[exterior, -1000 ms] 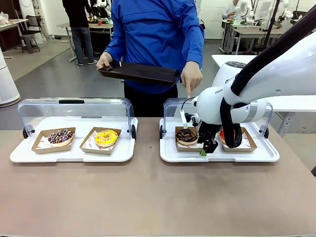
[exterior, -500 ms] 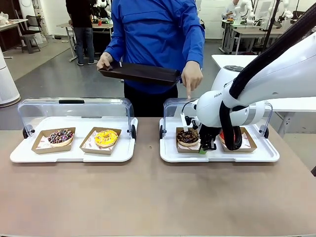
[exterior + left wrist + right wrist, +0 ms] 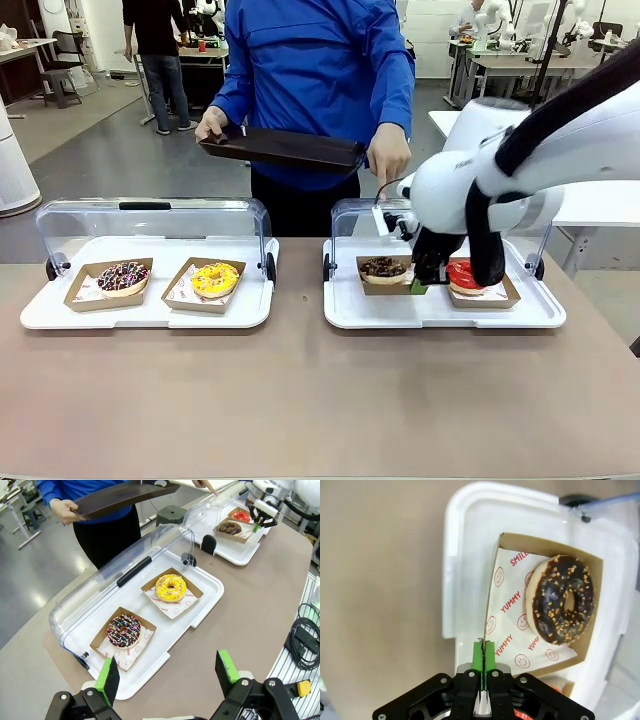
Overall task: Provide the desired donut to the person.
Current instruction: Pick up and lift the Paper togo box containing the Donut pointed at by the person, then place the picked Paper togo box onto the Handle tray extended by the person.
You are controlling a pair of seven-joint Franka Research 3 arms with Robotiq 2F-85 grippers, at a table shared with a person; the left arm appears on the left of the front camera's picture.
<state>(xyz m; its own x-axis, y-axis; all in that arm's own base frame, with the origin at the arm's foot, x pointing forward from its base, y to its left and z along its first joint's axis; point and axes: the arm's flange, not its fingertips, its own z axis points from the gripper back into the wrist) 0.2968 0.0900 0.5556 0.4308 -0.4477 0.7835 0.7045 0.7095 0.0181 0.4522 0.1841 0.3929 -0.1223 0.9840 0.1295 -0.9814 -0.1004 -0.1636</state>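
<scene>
A chocolate donut (image 3: 383,268) with nut crumbs lies in a brown cardboard tray (image 3: 376,288) on the right white tray (image 3: 345,312). My right gripper (image 3: 420,286) is shut on that cardboard tray's edge; the right wrist view shows the green pads (image 3: 483,652) pinching the thin wall beside the chocolate donut (image 3: 563,599). The person in the blue shirt (image 3: 320,60) holds a dark flat tray (image 3: 285,148) in one hand and lowers the other hand (image 3: 388,158) above the donut. My left gripper (image 3: 167,672) hangs open over the table, short of the left tray.
A red donut (image 3: 465,274) sits in its own cardboard tray just right of my right gripper. The left white tray (image 3: 60,315) carries a sprinkled chocolate donut (image 3: 123,277) and a yellow donut (image 3: 215,279). Both trays have clear lids (image 3: 150,215) tipped open behind them.
My right arm has risen and shifted right, with the gripper shut on the cardboard tray's edge, lifting that side a little. The person's hand is still in plain view left of the arm.
</scene>
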